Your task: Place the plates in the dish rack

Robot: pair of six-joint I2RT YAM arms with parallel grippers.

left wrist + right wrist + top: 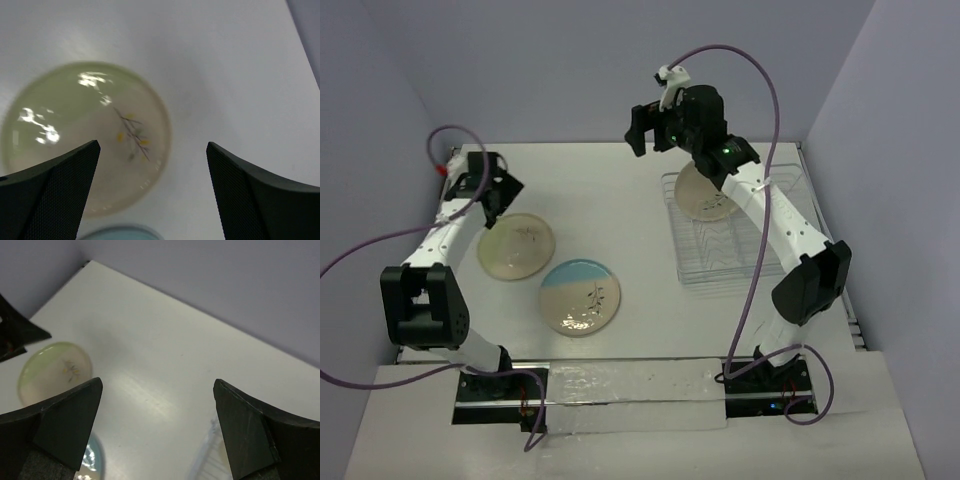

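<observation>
A half-green, half-cream plate (516,246) and a half-blue, half-cream plate (581,296) lie flat on the white table at the left. A third plate (705,192) stands tilted at the far left end of the wire dish rack (760,250). My left gripper (492,196) hovers open over the green plate's far left edge. In the left wrist view the green plate (85,135) lies below and left of the gripper (152,145), apart from it. My right gripper (642,132) hangs open and empty, high above the table left of the rack. The right gripper (157,382) looks out across the table.
The right wrist view shows the green plate (55,372), a sliver of the blue plate (92,457), a corner of the rack (210,455) and the left gripper's dark finger (15,330). Purple cables loop from both arms. Grey walls close the back and sides.
</observation>
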